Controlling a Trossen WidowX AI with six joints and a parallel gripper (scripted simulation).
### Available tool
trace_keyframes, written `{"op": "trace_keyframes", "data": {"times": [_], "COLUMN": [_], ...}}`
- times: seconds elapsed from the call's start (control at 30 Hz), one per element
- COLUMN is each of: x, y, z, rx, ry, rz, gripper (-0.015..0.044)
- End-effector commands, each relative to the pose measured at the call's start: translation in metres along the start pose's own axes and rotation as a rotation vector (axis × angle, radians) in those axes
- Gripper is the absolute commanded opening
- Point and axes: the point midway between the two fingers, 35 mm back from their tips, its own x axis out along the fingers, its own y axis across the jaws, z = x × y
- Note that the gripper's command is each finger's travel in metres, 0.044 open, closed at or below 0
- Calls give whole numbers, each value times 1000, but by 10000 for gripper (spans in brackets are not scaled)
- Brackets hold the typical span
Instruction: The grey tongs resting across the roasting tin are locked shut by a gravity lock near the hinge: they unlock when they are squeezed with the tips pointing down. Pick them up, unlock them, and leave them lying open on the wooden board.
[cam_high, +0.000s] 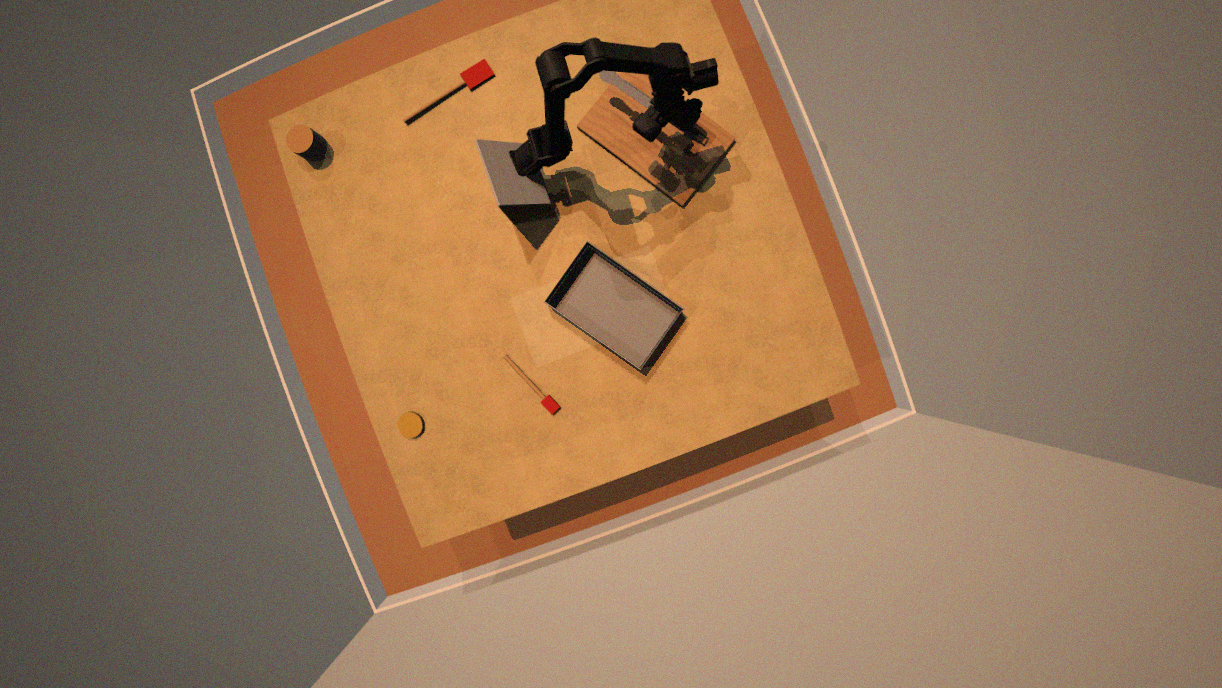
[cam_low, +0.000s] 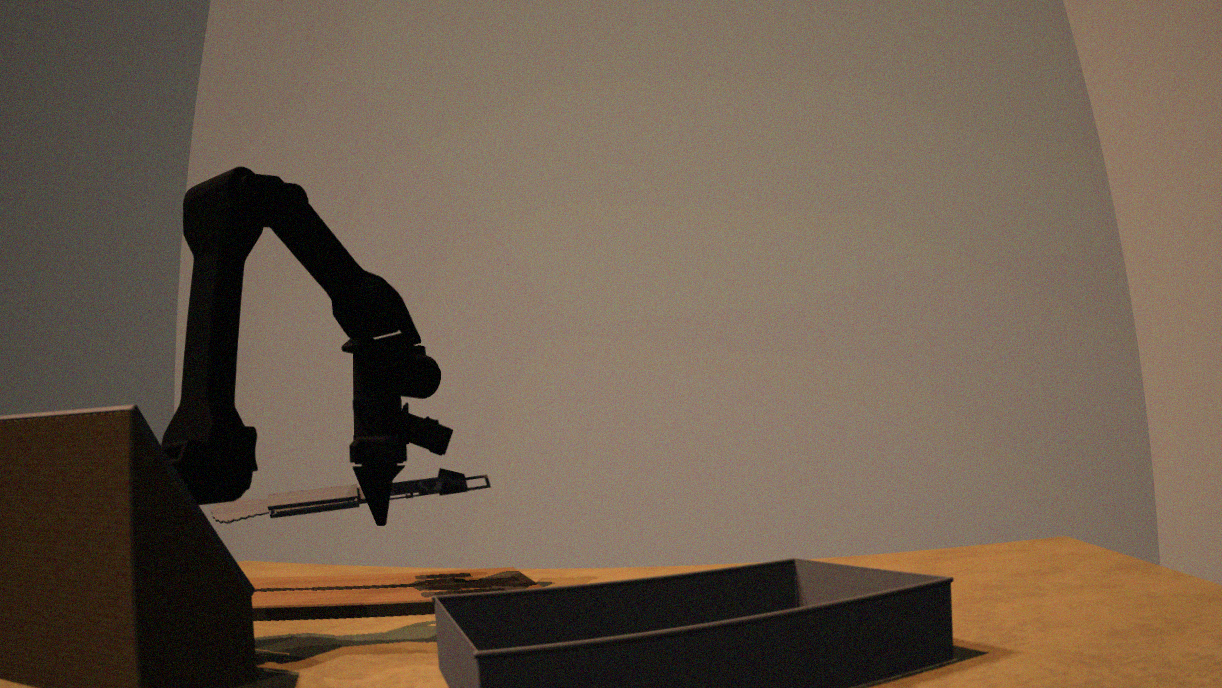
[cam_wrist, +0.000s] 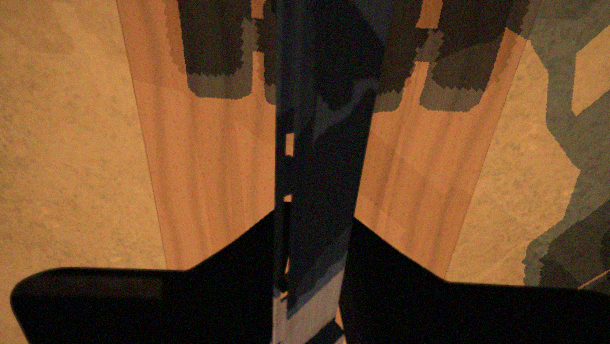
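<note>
The grey tongs (cam_high: 625, 85) (cam_low: 314, 504) (cam_wrist: 325, 175) hang in the air above the wooden board (cam_high: 608, 128) (cam_low: 342, 611) (cam_wrist: 215, 175). They lie nearly level, with the ring end slightly higher than the pale end in the exterior view. Their arms look close together in the wrist view; the lock is not clear. My gripper (cam_low: 381, 517) (cam_wrist: 309, 212) points down and is shut on the tongs near their middle. The arm hides part of them in the top view. The roasting tin (cam_high: 567, 276) (cam_low: 726, 651) holds nothing.
A grey wedge-shaped block (cam_high: 513, 175) (cam_low: 68, 521) stands by the arm's base. A long-handled red tool (cam_high: 478, 74), a dark cylinder (cam_high: 318, 152), a yellow disc (cam_high: 410, 424) and a small red-ended tool (cam_high: 549, 405) are on the table (cam_high: 393, 324).
</note>
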Motion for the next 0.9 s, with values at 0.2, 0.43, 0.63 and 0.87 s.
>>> {"op": "trace_keyframes", "data": {"times": [0.2,0.43,0.63,0.87], "x": [18,30,39,43], "y": [-2,-3,-5,-5], "z": [-2,-3,-5,-6], "rx": [5,5,6,6], "ry": [2,3,3,3], "rz": [-6,-6,-6,-6], "gripper": [-150,-150,-150,-150]}}
